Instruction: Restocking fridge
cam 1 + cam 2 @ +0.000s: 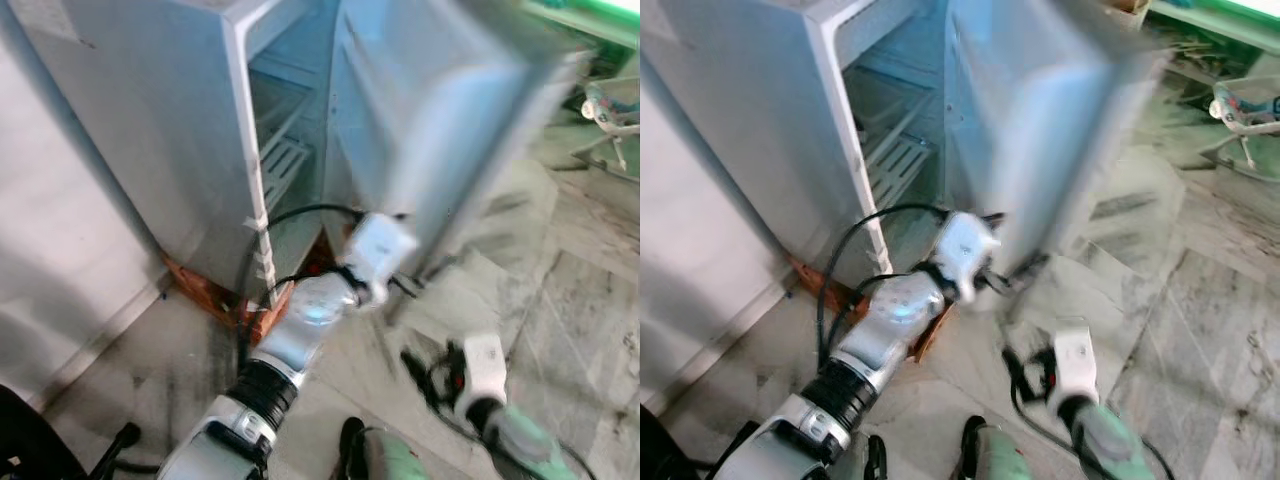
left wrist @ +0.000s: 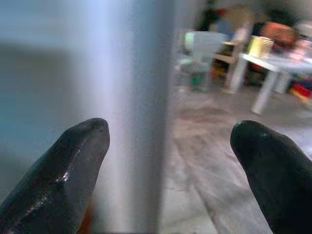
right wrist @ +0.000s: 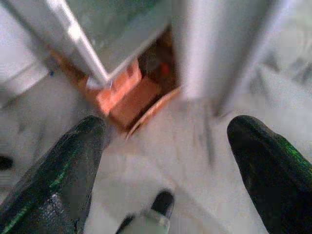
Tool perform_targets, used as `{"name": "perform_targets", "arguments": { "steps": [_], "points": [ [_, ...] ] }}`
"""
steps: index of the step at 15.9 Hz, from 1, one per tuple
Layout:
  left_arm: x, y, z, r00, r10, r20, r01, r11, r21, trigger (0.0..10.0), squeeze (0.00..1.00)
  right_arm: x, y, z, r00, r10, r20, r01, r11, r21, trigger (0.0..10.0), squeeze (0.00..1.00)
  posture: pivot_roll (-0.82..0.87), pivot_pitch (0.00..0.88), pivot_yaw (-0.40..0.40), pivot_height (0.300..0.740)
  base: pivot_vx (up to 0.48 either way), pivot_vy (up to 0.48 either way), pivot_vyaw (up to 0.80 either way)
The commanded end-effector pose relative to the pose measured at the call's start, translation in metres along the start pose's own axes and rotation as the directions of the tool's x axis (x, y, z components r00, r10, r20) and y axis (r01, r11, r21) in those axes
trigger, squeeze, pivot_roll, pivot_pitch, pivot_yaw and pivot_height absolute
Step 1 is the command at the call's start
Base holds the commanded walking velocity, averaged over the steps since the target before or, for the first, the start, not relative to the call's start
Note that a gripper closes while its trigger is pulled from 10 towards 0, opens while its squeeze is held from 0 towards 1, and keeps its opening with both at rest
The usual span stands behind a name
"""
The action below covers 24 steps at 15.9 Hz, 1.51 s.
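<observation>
The left end effector (image 2: 168, 161) had its two black fingers spread wide, straddling the lower edge of the fridge door (image 1: 440, 130) without touching it, near the centre of the left eye frame. The right end effector (image 3: 163, 165) was likewise spread and holding nothing, hovering low over the marble floor (image 1: 560, 290) at lower right. The fridge (image 1: 170, 140) filled the upper left, its door swung open and blurred, wire shelves (image 1: 283, 160) visible inside. Red bricks (image 3: 129, 92) propped its base.
</observation>
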State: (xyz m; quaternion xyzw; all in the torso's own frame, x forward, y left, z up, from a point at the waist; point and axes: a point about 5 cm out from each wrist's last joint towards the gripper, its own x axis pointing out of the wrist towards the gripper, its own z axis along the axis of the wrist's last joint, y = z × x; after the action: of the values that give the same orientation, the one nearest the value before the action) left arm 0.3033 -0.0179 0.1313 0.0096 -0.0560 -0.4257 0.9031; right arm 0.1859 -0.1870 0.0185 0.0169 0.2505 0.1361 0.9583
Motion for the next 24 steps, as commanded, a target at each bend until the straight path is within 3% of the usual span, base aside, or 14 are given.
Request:
{"name": "perform_targets", "arguments": {
  "steps": [1, 3, 6, 7, 10, 11, 16, 21, 24],
  "points": [
    [0.030, -0.015, 0.043, 0.990, -0.047, 0.131, 0.046, 0.999, 0.013, 10.0, 0.00, 0.001, 0.000, 0.000, 1.000, 0.005, -0.004, -0.005, 1.000, -0.002, 10.0, 0.00, 0.05, 0.124, -0.042, 0.740, 0.000, 0.000, 0.00],
    [0.008, 0.017, 0.029, 0.993, 0.091, 0.076, -0.092, 0.996, 0.000, 10.0, 0.00, 0.004, 0.000, 0.001, 1.000, 0.007, -0.001, -0.007, 1.000, -0.004, 10.0, 0.00, 0.05, 0.124, -0.042, 0.740, 0.000, 0.000, 0.00],
    [-0.033, 0.047, -0.001, 0.965, 0.262, -0.002, -0.262, 0.965, 0.001, 10.0, 0.00, 0.009, -0.001, 0.024, 0.993, -0.030, 0.116, 0.030, 1.000, -0.003, 10.0, 0.00, 0.05, 0.121, -0.044, 0.740, 0.000, 0.000, 0.00],
    [-0.053, 0.053, -0.012, 0.946, 0.321, -0.031, -0.321, 0.947, 0.004, 10.0, 0.00, 0.012, -0.002, 0.032, 0.988, -0.041, 0.150, 0.043, 0.999, -0.008, 10.0, 0.00, 0.06, 0.121, -0.045, 0.740, 0.000, 0.000, 0.00],
    [-0.090, 0.057, -0.032, 0.913, 0.395, -0.100, -0.392, 0.919, 0.049, 10.0, 0.00, 0.018, 0.000, 0.043, 0.978, -0.072, 0.198, 0.068, 0.997, 0.023, 10.0, 0.00, 0.07, 0.127, -0.050, 0.740, 0.000, -0.265, 0.00],
    [-0.113, 0.056, -0.045, 0.892, 0.425, -0.151, -0.421, 0.905, 0.064, 10.0, 0.00, 0.021, 0.001, 0.051, 0.967, -0.091, 0.236, 0.087, 0.996, 0.031, 10.0, 0.00, 0.07, 0.128, -0.052, 0.740, 0.000, -0.405, 0.00],
    [-0.138, 0.060, -0.053, 0.851, 0.484, -0.203, -0.471, 0.875, 0.112, 10.0, 0.00, 0.028, 0.007, 0.062, 0.955, -0.090, 0.282, 0.086, 0.996, 0.029, 10.0, 0.00, 0.08, 0.130, -0.050, 0.740, 0.000, -0.396, -0.12],
    [-0.140, 0.062, -0.052, 0.845, 0.493, -0.206, -0.477, 0.870, 0.122, 10.0, 0.00, 0.034, 0.018, 0.067, 0.951, -0.064, 0.301, 0.065, 0.998, 0.008, 10.0, 0.00, 0.08, 0.127, -0.044, 0.740, 0.000, -0.384, -0.80],
    [-0.146, 0.066, -0.051, 0.823, 0.527, -0.212, -0.513, 0.850, 0.121, 10.0, 0.00, 0.039, 0.020, 0.077, 0.939, -0.078, 0.334, 0.078, 0.997, 0.013, 10.0, 0.00, 0.08, 0.125, -0.030, 0.740, 0.185, -0.353, -0.80]
  ]
}}
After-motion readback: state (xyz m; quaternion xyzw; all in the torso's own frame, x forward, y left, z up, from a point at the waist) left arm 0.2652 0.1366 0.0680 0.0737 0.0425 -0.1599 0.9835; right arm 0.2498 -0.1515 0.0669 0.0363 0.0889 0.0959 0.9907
